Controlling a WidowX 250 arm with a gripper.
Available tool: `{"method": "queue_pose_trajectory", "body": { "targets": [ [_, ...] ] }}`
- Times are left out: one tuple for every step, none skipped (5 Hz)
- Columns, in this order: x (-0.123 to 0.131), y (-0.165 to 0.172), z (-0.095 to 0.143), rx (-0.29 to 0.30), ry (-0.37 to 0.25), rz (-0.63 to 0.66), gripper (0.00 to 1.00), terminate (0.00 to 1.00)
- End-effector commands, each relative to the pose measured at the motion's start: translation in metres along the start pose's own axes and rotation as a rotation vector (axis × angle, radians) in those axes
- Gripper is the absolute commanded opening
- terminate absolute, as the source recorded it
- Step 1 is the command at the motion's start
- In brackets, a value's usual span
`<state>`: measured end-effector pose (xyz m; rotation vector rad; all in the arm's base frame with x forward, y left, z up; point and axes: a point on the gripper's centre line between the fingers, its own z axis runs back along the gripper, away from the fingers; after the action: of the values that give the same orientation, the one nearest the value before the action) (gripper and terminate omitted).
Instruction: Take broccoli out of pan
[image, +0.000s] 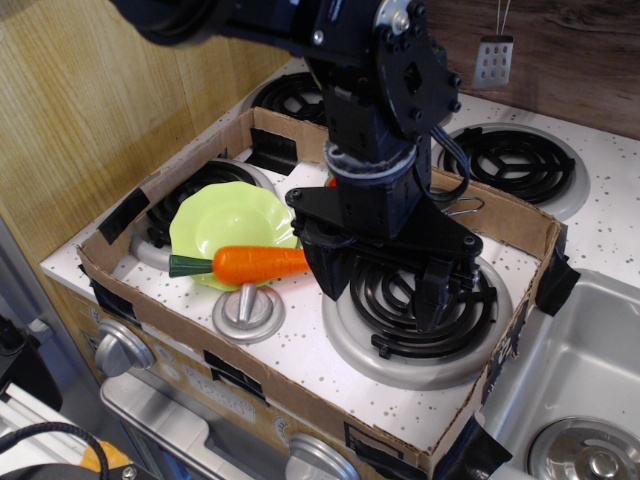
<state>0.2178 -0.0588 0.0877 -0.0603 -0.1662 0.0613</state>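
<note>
My gripper (385, 287) hangs open and empty over the front right coil burner (400, 335), its two black fingers (333, 275) spread wide and pointing down. The broccoli is hidden or out of view. The pan is hidden behind my arm. Only a thin wire loop (463, 208), like one of its handles, sticks out just right of the wrist.
An orange carrot (262, 263) with a dark green stem lies across the front of a lime-green scalloped plate (225, 218) to the left. A small silver disc (248, 312) sits in front of it. A low cardboard wall (250, 385) rings the stove top. A sink (585, 400) is at the right.
</note>
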Motion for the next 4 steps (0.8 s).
{"method": "queue_pose_trajectory", "body": {
  "targets": [
    [0.0,0.0,0.0,0.0,0.0,0.0,1.0,0.0],
    [0.011,0.001,0.012,-0.02,-0.028,0.151,1.0,0.0],
    [0.029,0.004,0.026,-0.006,0.007,0.354,1.0,0.0],
    [0.05,0.012,0.032,0.015,0.02,0.564,1.0,0.0]
  ]
}}
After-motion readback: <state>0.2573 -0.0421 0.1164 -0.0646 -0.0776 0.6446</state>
